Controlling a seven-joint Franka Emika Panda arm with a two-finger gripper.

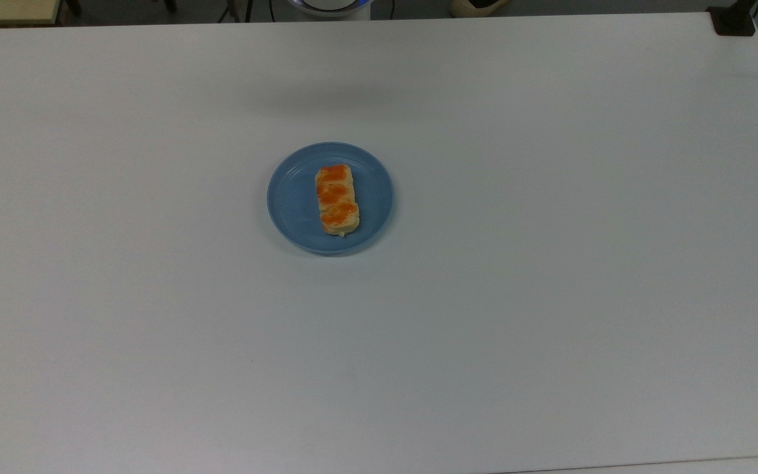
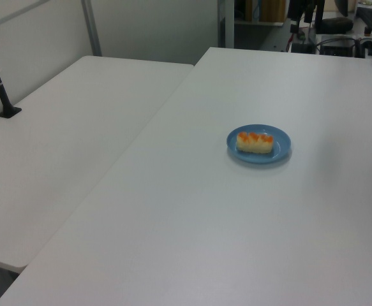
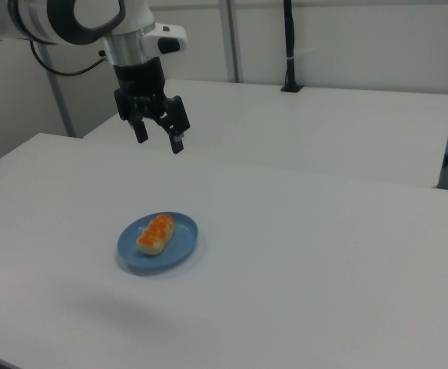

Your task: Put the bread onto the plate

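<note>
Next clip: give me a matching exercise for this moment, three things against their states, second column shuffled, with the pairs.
Things:
1. bread
2. plate
3. pincer

States:
A. open, empty, raised above the table
B. lying flat, orange-glazed top up
C. light blue, sitting on the white table

Pairs: 1-B, 2-C, 3-A

One bread [image 1: 337,199], one plate [image 1: 293,204], two tables [image 2: 192,242], one end effector [image 3: 159,141].

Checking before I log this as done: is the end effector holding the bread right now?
No. In the right view the end effector hangs open and empty above the table, while the bread lies on the plate.
</note>
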